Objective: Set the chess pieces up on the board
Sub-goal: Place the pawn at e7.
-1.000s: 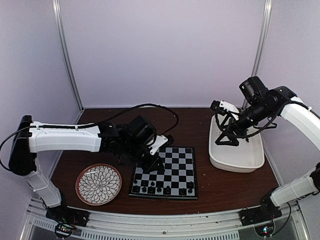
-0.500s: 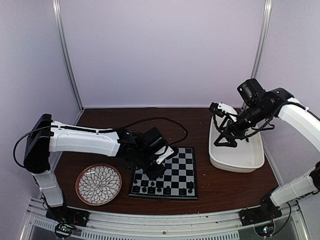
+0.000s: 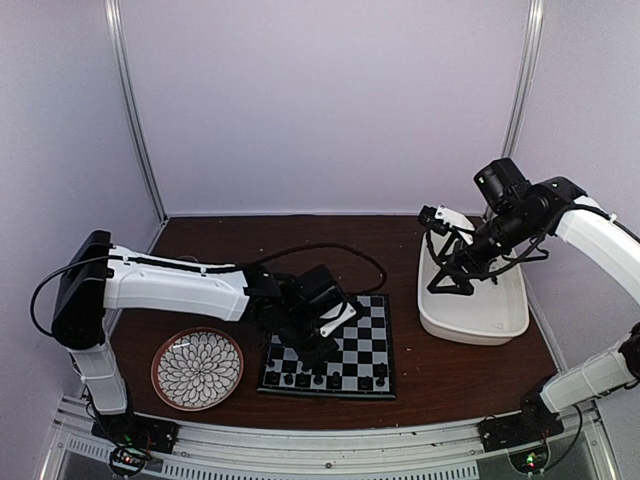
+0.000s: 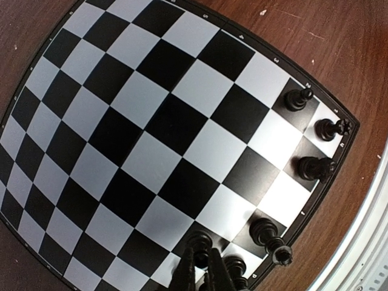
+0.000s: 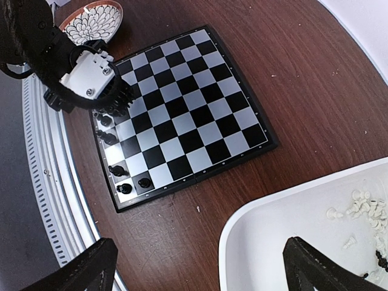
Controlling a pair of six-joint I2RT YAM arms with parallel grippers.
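Glossy and flat, the checkered board lay on the dark wood-grain worktop, tiny black chess pieces lining its near edge under the pressed-together left tool, whose arm hid its left squares; a round flower-patterned plate lay left, the right tool spread above a smooth white tub.

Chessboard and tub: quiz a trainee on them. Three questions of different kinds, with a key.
1. True or false: the right gripper hangs open over the white rectangular plastic tub.
2. The small chess pieces standing on the black-and-grey checkered board are: A white, B black, C both.
3. Which gripper is shut on a small black chess piece?
Key: 1 true; 2 B; 3 the left gripper.
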